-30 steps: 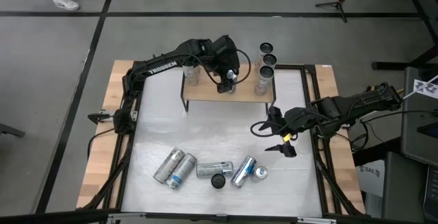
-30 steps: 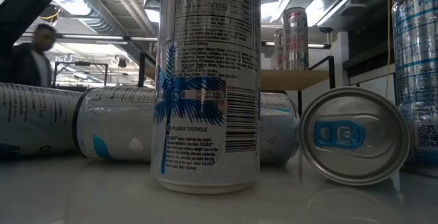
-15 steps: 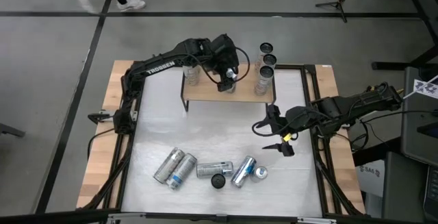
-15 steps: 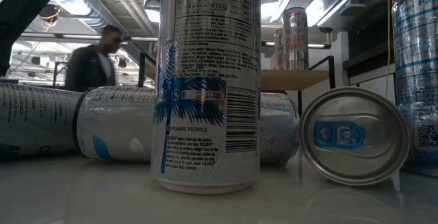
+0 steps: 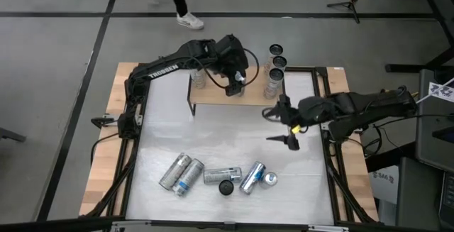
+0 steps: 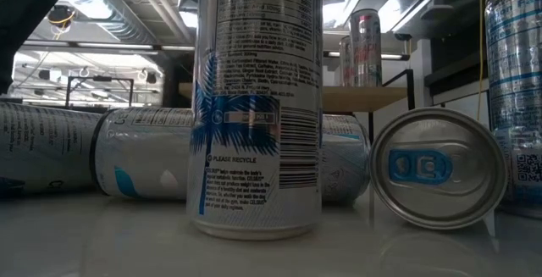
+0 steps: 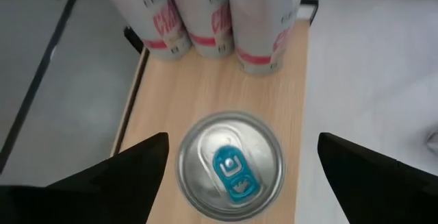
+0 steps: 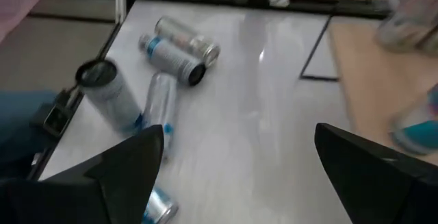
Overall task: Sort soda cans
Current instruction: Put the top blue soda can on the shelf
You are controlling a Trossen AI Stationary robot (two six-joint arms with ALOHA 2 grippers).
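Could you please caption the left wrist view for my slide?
Open left tool above a blue-tabbed can on the wooden shelf, red-labelled cans behind.

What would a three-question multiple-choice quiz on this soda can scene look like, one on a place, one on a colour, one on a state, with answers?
1. Where is the left gripper?
A. Over the wooden shelf, above an upright can
B. Among the cans lying at the table's near edge
C. Off the table, over the floor

2. What colour is the pull tab on the can below the left gripper?
A. Red
B. Blue
C. Black

3. How is the right gripper?
A. Shut on a can
B. Open and empty, above bare table
C. Out of view

Answers:
1. A: the high view puts it at the shelf, and the left wrist view looks down on a can top standing on the wood.
2. B: the tab shows blue in the left wrist view.
3. B: its fingers stand wide apart with nothing between them.
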